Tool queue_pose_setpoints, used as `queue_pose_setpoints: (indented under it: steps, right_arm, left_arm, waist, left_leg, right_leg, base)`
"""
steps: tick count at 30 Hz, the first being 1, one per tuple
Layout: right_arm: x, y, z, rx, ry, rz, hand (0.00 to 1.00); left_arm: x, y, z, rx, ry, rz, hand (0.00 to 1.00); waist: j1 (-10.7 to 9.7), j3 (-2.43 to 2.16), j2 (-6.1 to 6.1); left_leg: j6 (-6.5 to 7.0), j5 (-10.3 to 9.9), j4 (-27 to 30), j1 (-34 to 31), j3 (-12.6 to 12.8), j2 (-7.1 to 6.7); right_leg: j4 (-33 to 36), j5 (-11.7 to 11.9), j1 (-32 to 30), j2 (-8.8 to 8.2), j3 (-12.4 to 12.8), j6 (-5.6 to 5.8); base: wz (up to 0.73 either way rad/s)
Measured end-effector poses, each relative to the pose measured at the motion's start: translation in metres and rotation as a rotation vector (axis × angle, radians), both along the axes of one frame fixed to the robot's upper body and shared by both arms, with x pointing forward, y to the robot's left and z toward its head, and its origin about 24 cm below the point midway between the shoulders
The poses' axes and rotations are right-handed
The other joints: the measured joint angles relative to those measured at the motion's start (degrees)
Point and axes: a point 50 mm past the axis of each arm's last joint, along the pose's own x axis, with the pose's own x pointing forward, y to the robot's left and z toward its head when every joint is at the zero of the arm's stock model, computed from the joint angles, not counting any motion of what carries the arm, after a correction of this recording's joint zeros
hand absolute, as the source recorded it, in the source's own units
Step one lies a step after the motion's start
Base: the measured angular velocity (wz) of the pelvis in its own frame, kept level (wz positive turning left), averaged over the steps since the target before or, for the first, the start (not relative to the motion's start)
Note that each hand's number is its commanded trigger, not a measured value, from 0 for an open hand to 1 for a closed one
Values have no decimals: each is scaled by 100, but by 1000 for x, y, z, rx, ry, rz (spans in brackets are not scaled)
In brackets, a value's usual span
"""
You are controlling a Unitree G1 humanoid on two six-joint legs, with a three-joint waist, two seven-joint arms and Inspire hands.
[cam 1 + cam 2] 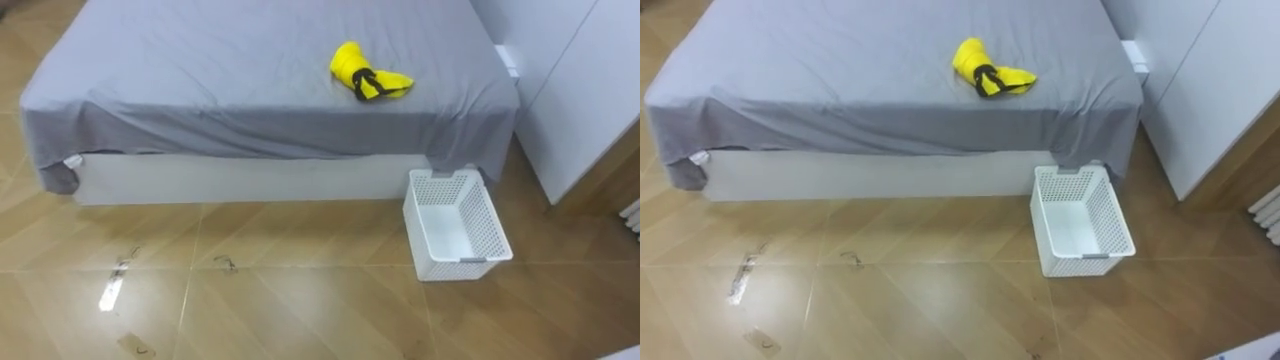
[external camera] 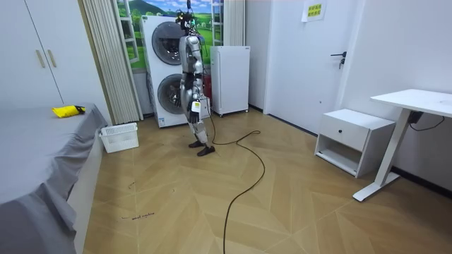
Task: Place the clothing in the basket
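Nearest is bare wooden floor [image 1: 300, 290]. Beyond it the white mesh basket [image 1: 493, 225] stands upright and empty on the floor, just beside the bed's near right corner. The bed [image 1: 220, 80] has a grey sheet hanging over its near edge. On it lies 1 crumpled yellow garment [image 1: 368, 75] with a black band across it. It is set back from the near edge and closer to the right edge than to the left, almost in line with the basket.

The garment looks light, soft and limp, so it should neither slip nor break, but it will sag and trail if lifted by a corner. The bunched middle, by the black band, seems the best place to take hold, so that the whole bundle comes up together (a loose end might catch on the basket's rim).

In the room view the robot stands upright on the floor before the 2 stacked washing machines [image 2: 164, 70], facing the bed. Its left hand [image 2: 197, 107] hangs by its hip, well apart from the garment, with the floor and the basket between them. Whether that hand is spread or closed I cannot tell.
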Motion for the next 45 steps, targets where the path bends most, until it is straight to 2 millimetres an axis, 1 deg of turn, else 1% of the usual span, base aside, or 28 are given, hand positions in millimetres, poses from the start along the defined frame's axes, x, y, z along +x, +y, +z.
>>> queue_pose_setpoints:
  steps: [3,5,7,9,10,12,14,16,18,19,20,21,22,24,25,27,28,29,30,31,33,34,35,37,38,41,42,45]
  right_arm:
    - [-5,-3,0,-7,11,-19,0]
    - [-5,-3,0,-12,16,-29,0]
    - [-4,-4,0,-14,15,-24,0]
    - [-1,-2,0,-7,18,-18,0]
    - [-2,-2,0,-8,20,-12,0]
    - [-4,-3,0,-9,28,-8,0]
    - [-4,-3,0,-11,25,-7,0]
    - [-2,-3,0,-14,16,0,0]
    - [3,-3,2,-18,-19,6,0]
    - [3,-3,2,-18,-26,0,0]
    - [3,-5,3,-28,-37,-5,0]
    - [4,-5,4,-30,-40,-8,0]
    - [3,-5,4,-28,-43,-13,0]
    - [20,-3,7,-22,-105,-2,0]
    - [24,-2,8,-21,-121,2,0]
    - [39,3,11,-11,-182,14,0]
    - [41,3,12,-12,-189,18,0]
    - [43,3,13,-20,-201,19,0]
    - [46,2,15,-30,-217,12,0]
    - [48,1,16,-36,-227,8,0]
    - [63,2,24,-68,-304,12,0]
    - [70,2,27,-77,-337,12,0]
    - [87,0,36,-96,-413,6,0]
    - [113,2,53,-125,-529,28,0]
    - [126,3,62,-137,-591,48,0]
    - [152,9,82,-162,-698,105,0]
    - [156,13,86,-174,-722,115,0]
    - [156,13,89,-217,-732,116,0]
  left_arm:
    - [-16,0,0,-11,27,48,0]
    - [-21,-2,-1,-15,44,47,0]
    - [-25,-3,-1,-13,56,50,0]
    - [-32,-3,-1,-5,76,59,0]
    - [-34,-3,-1,-5,79,61,0]
    - [-32,-4,-1,-13,66,55,0]
    - [-23,-3,-1,-11,36,45,0]
    - [-12,-2,0,-14,-1,49,0]
    - [-10,0,0,-21,-25,66,0]
    - [-9,0,0,-21,-29,74,0]
    - [-5,-1,1,-22,-39,67,0]
    - [0,-1,1,-21,-51,55,0]
    - [11,-2,2,-14,-73,15,0]
    - [24,-4,3,-5,-108,-30,0]
    - [26,-4,4,-4,-111,-41,0]
    - [34,-8,5,-8,-132,-87,0]
    - [36,-10,5,-10,-137,-104,0]
    - [36,-14,4,-21,-134,-140,0]
    - [40,-20,4,-37,-139,-172,0]
    - [39,-22,4,-43,-139,-181,0]
    - [33,-24,3,-47,-125,-201,0]
    - [29,-24,2,-50,-116,-199,0]
    - [18,-24,1,-64,-90,-196,0]
    - [12,-20,1,-59,-83,-172,0]
    - [8,-17,1,-49,-77,-144,0]
    - [2,-12,2,-33,-67,-122,0]
    - [4,-11,3,-32,-76,-119,0]
    - [9,-9,4,-30,-99,-102,0]
  waist:
    - [3,22,25]
    - [-36,38,-27]
    - [64,38,-70]
    - [68,45,-64]
    - [57,47,-72]
    - [37,45,-168]
    - [-43,1,-325]
    - [9,49,-342]
    - [31,67,-311]
    - [31,32,-289]
    - [9,20,-249]
    - [14,3,-186]
    - [55,15,-155]
    - [198,58,46]
    - [206,76,114]
    - [143,93,239]
    - [78,91,245]
    - [-4,92,247]
    - [-19,86,283]
    - [-30,76,317]
    - [58,41,304]
    - [73,-6,308]
    - [104,-34,499]
    - [82,5,594]
    - [68,7,592]
    - [35,25,537]
    - [-16,56,504]
    - [10,95,374]
  left_leg:
    - [53,78,1169,-719,-62,167]
    - [51,98,670,-1267,-53,16]
    - [-53,413,-320,-1746,-54,-159]
    - [-35,1285,-1371,-2078,-74,-175]
    - [-18,1519,-1510,-2081,-61,-181]
    - [325,2151,-1402,-2115,79,-368]
    - [475,1763,-944,-2233,260,-573]
    - [514,1294,-344,-2318,350,-586]
    - [641,735,528,-2289,530,-517]
    - [630,560,485,-2138,577,-534]
    - [619,130,223,-1754,566,-601]
    - [661,97,177,-1620,584,-647]
    - [707,17,-101,-1279,530,-737]
    - [687,26,-750,-630,325,-700]
    - [679,31,-889,-460,151,-695]
    - [662,12,-1315,59,-416,-686]
    - [656,-12,-1405,176,-523,-685]
    - [630,-45,-1600,438,-721,-686]
    - [587,-78,-1853,769,-842,-631]
    - [559,-95,-1950,930,-913,-578]
    - [370,-199,-1950,1303,-1018,-441]
    - [249,-267,-1888,1349,-1005,-375]
    - [-11,-398,-1740,1440,-953,-173]
    - [-260,-335,-1352,1499,-799,-3]
    - [-538,-92,-958,1475,-734,41]
    - [-566,940,717,923,-653,134]
    - [-455,861,1214,596,-561,232]
    - [-368,436,1355,-244,-359,341]
  right_leg:
    - [65,-151,209,36,157,-82]
    - [81,-267,247,-75,164,-37]
    - [77,-383,278,-192,228,41]
    - [56,-555,432,-311,281,78]
    - [39,-617,495,-342,320,116]
    - [-4,-840,683,-591,483,342]
    - [-73,-900,705,-857,600,464]
    - [-6,-800,809,-991,589,647]
    - [926,-670,775,-1120,733,788]
    - [1371,-567,652,-1155,718,805]
    - [2258,-145,350,-1212,622,831]
    - [2677,157,227,-1280,568,801]
    - [3396,818,-103,-1342,577,658]
    - [4127,125,-1019,-997,436,376]
    - [4046,-30,-1232,-855,361,319]
    - [3014,-278,-1987,-404,-12,251]
    - [2600,-265,-2135,-348,-110,244]
    - [1642,-110,-2357,-304,-236,223]
    - [947,441,-2540,-290,-380,153]
    - [680,715,-2583,-264,-443,142]
    - [4,1722,-2622,-177,-574,-285]
    - [99,1823,-2595,-128,-586,-384]
    - [509,1658,-2564,-24,-761,-524]
    - [1122,1127,-2510,38,-830,-520]
    - [1296,866,-2368,41,-838,-556]
    - [783,647,-1605,122,-710,-491]
    - [537,631,-1327,136,-694,-470]
    - [107,584,-816,110,-649,-389]
  base:
    - [-7]
    - [13]
    - [-10]
    - [-35]
    - [-32]
    - [-19]
    - [-7]
    - [-21]
    - [-25]
    - [-5]
    - [15]
    - [25]
    - [17]
    - [-10]
    - [-9]
    - [31]
    - [76]
    - [82]
    - [76]
    - [58]
    - [27]
    - [-5]
    - [-4]
    - [2]
    - [0]
    - [3]
    - [20]
    - [19]
